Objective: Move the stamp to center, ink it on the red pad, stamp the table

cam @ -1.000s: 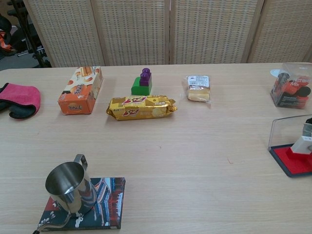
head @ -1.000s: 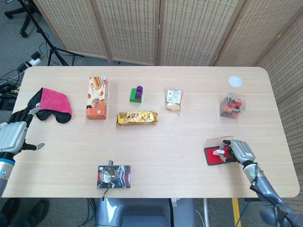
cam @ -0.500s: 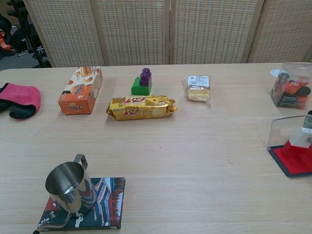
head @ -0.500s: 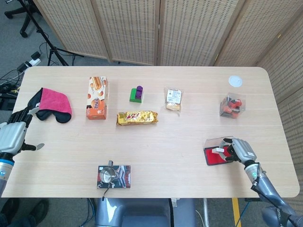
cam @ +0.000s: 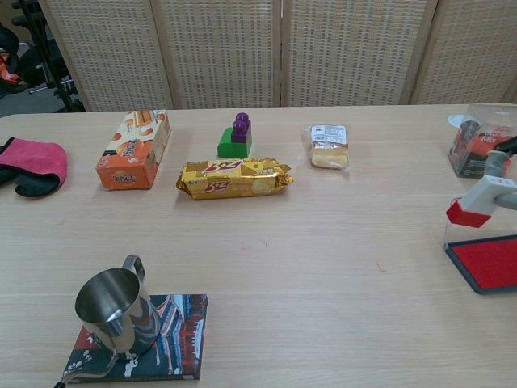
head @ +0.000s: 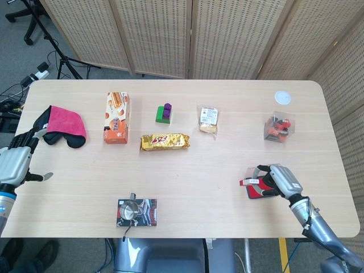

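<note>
The stamp [head: 249, 182] [cam: 476, 203] is a white block with a red base. My right hand [head: 280, 181] [cam: 506, 173] grips it and holds it in the air, tilted, over the left edge of the red ink pad [head: 257, 191] [cam: 489, 263]. The pad lies near the table's front right, with its clear lid [cam: 447, 234] hinged up at the far side. My left hand [head: 15, 162] hovers at the table's left edge, fingers apart and holding nothing; the chest view does not show it.
A metal cup [head: 131, 211] [cam: 111, 307] stands on a patterned coaster [cam: 174, 349] at front centre. Further back are a pink cloth [head: 64, 123], an orange box [head: 116, 118], a green and purple block [head: 165, 113], a gold snack pack [head: 165, 141], a small packet [head: 207, 119] and a clear box [head: 278, 127].
My right hand has lifted the stamp off the red pad and carried it left, towards the table's centre. The left hand has not moved.
</note>
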### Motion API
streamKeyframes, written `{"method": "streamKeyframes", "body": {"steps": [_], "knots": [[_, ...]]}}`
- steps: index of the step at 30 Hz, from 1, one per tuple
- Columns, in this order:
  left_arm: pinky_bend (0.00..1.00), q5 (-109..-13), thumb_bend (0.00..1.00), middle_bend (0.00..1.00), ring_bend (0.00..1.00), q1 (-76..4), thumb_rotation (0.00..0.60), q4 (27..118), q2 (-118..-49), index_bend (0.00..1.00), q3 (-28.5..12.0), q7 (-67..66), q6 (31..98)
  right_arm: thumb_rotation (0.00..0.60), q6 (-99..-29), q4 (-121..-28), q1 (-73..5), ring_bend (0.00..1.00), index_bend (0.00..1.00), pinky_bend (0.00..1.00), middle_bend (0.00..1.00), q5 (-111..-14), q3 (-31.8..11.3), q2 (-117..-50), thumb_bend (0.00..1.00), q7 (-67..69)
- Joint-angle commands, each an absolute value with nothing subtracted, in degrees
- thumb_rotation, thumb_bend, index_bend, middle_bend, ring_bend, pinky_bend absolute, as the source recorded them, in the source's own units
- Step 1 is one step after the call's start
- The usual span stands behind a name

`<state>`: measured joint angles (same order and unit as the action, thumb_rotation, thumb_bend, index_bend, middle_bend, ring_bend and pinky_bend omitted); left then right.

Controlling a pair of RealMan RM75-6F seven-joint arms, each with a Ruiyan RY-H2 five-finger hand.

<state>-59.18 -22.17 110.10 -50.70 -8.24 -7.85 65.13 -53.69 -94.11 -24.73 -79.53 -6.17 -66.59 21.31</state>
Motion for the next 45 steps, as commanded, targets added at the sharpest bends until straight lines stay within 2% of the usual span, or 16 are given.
{"method": "streamKeyframes", "body": {"steps": [1, 9, 26, 28, 33, 39, 45], "knots": [[0.00, -59.32, 0.10, 0.00, 0.00, -22.13, 0.600, 109.92, -50.69, 0.00, -8.24, -7.66, 65.09, 0.600, -52.75, -95.44, -26.26, 1.00, 0.64, 1.00, 1.00, -78.57, -5.71, -69.35, 0.59, 15.30], [0.00, -59.56, 0.10, 0.00, 0.00, -22.11, 0.600, 109.74, -50.60, 0.00, -8.19, -7.17, 64.74, 0.600, -53.12, -92.74, -28.18, 1.00, 0.64, 1.00, 1.00, -72.96, -6.58, -77.18, 0.59, 4.98], [0.00, -59.02, 0.10, 0.00, 0.00, -22.35, 0.600, 109.73, -50.41, 0.00, -8.14, -6.82, 63.68, 0.600, -53.33, -88.01, -29.62, 1.00, 0.64, 1.00, 1.00, -69.81, -5.66, -84.32, 0.60, -2.61], [0.00, -59.04, 0.10, 0.00, 0.00, -22.36, 0.600, 109.80, -50.33, 0.00, -8.15, -6.83, 63.68, 0.600, -53.15, -87.66, -29.78, 1.00, 0.64, 1.00, 1.00, -69.62, -5.63, -84.70, 0.58, -2.92], [0.00, -59.10, 0.10, 0.00, 0.00, -22.29, 0.600, 109.87, -50.22, 0.00, -8.17, -6.62, 63.73, 0.600, -52.68, -87.24, -30.14, 1.00, 0.64, 1.00, 1.00, -69.12, -5.56, -85.20, 0.47, -3.73], [0.00, -59.30, 0.10, 0.00, 0.00, -22.30, 0.600, 109.77, -50.30, 0.00, -8.08, -6.65, 63.72, 0.600, -52.22, -86.90, -30.38, 1.00, 0.61, 1.00, 1.00, -68.34, -5.45, -85.59, 0.41, -4.43], [0.00, -59.39, 0.10, 0.00, 0.00, -22.36, 0.600, 109.75, -50.33, 0.00, -7.96, -6.68, 63.48, 0.600, -52.02, -86.66, -30.49, 1.00, 0.59, 1.00, 1.00, -68.18, -5.29, -85.78, 0.40, -4.60]]}}
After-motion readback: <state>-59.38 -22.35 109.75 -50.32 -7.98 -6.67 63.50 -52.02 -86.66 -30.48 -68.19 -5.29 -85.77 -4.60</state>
